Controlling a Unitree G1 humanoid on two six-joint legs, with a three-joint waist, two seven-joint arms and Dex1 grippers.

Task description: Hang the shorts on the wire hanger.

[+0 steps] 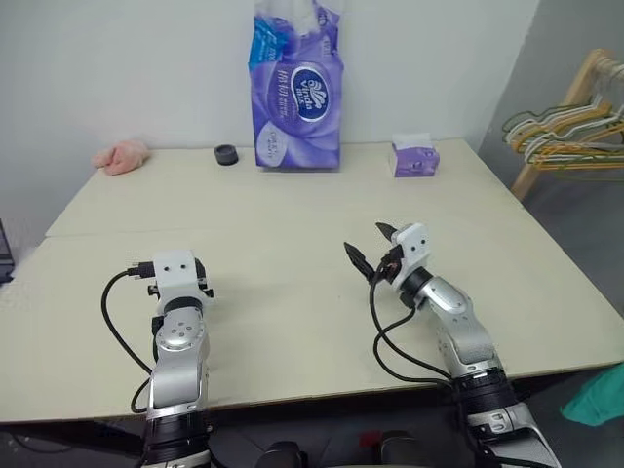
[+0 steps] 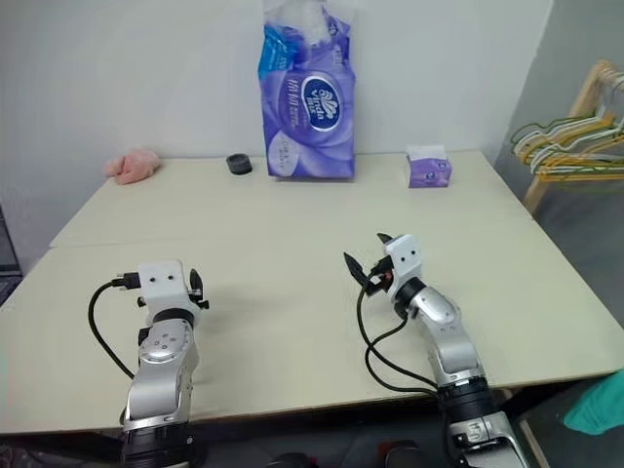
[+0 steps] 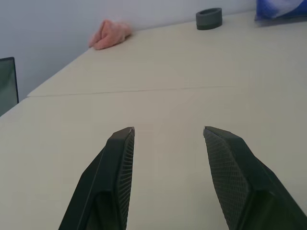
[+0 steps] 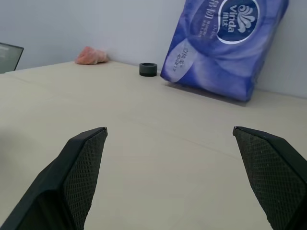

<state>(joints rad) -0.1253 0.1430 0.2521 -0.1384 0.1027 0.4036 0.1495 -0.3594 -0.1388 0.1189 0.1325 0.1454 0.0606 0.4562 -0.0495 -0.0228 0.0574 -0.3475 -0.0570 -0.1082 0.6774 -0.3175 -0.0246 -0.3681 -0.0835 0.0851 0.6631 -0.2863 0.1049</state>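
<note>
A patch of teal-green cloth, the shorts, shows low at the right, past the table's near right corner and below its top. Wire hangers are in view. My left gripper hovers level over the near left part of the cream table, its two black fingers apart with nothing between them. My right gripper is over the near middle of the table, pointing forward and left. Its fingers stand wide open and empty. Both grippers are far from the shorts.
At the table's far edge stand a tall purple tissue pack, a small purple tissue box, a black ring and a pink cloth. A wooden rack with bunched yellow, green and white hangers stands right of the table.
</note>
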